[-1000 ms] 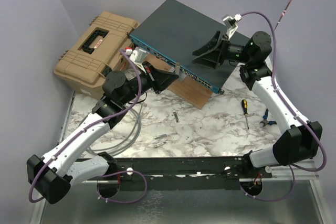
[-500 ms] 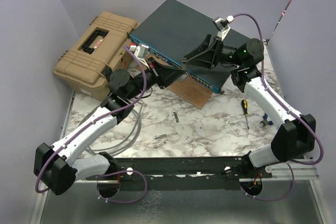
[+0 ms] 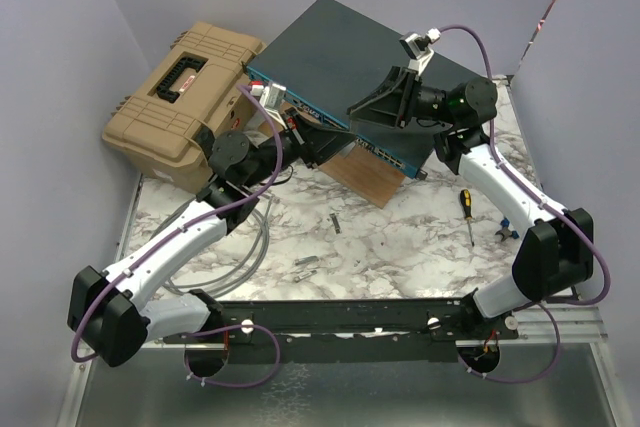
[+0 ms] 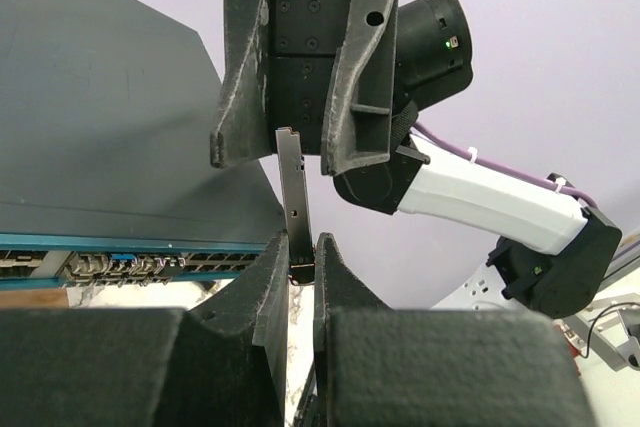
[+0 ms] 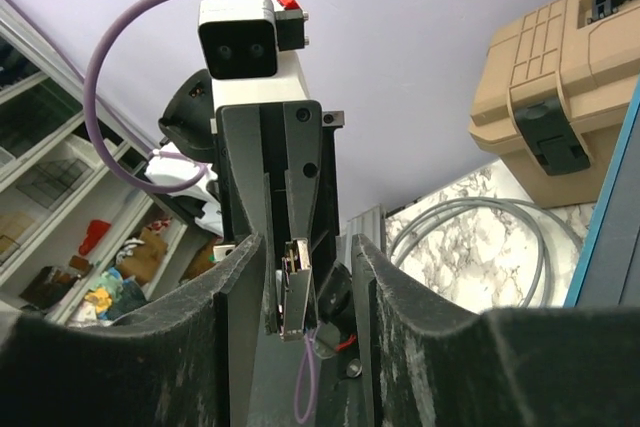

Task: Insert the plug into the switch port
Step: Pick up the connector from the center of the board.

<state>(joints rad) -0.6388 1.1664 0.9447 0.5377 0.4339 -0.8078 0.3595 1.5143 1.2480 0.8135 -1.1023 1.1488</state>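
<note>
- Left gripper (image 4: 300,252): two matt black, grainy, wedge-shaped fingers. They are clamped tight on the lower end of the plug.
- Plug (image 4: 291,187): in the left wrist view, a thin flat grey metal strip standing upright out of those fingers, with small holes along its length. In the right wrist view, a small silvery boxed end.
- Right gripper (image 5: 305,247): fingers of the same black make, partly apart. One stands on each side of the plug's upper end with a gap on both sides, gripping nothing.
- Table (image 3: 400,237): flat top, marbled white and grey.
- Cable (image 3: 255,247): grey and round, lying in loose loops beside the left arm.
- Screwdriver (image 3: 467,215): yellow-and-black handle with a slim shaft, lying flat near the right arm.
- Pliers (image 3: 503,233): blue handles, partly hidden by the right arm.
- Board (image 3: 365,175): brown wood, flat and rectangular, lying below the switch's front edge.
- Switch (image 3: 340,57): large flat rectangular box with a smooth dark grey-teal metal top. One narrow blue face, carrying a row of small dark sockets, is turned toward the arms. It sits diagonally at the back of the table, its left corner just beside the toolbox. Both grippers meet at its front edge, and the plug is held near the blue face, apart from it and in no socket.
- Toolbox (image 3: 150,127): tan ribbed plastic with a black handle and latches, at the back left.
</note>
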